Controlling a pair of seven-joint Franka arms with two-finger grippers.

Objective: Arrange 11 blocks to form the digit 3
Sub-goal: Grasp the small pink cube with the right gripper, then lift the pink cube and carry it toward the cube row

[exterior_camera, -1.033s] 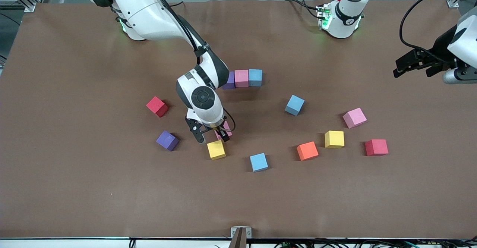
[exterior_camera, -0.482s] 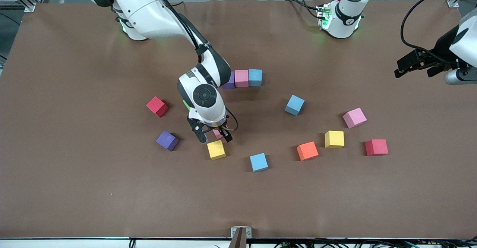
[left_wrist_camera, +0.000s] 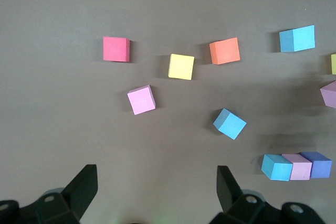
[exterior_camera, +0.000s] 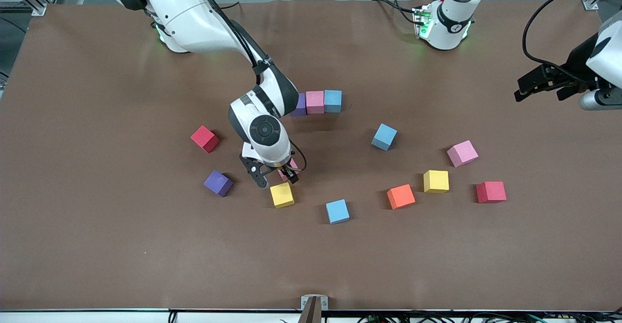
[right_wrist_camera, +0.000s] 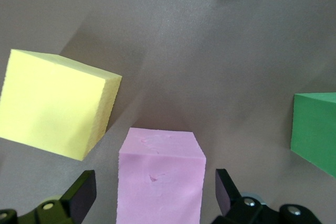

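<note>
My right gripper (exterior_camera: 278, 180) is down at the table, open, straddling a pink block (right_wrist_camera: 160, 177) with a gap on each side. The front view shows only a bit of this pink block (exterior_camera: 284, 173). A yellow block (exterior_camera: 282, 195) lies just nearer the camera, and a green block (right_wrist_camera: 315, 132) sits beside the gripper, hidden in the front view. A purple (exterior_camera: 299, 104), pink (exterior_camera: 315, 101) and light blue (exterior_camera: 333, 100) block form a row. My left gripper (exterior_camera: 549, 87) hangs open and empty over the left arm's end of the table, waiting.
Loose blocks lie around: purple (exterior_camera: 218, 183), light blue (exterior_camera: 337, 211), orange (exterior_camera: 401, 196), yellow (exterior_camera: 436, 181), pink (exterior_camera: 462, 153) and light blue (exterior_camera: 384, 136). Two red cubes (exterior_camera: 204, 139) (exterior_camera: 491, 192) sit toward either end.
My right hand has shifted slightly around the pink block, jaws still wide. The left gripper has barely drifted. No block has moved.
</note>
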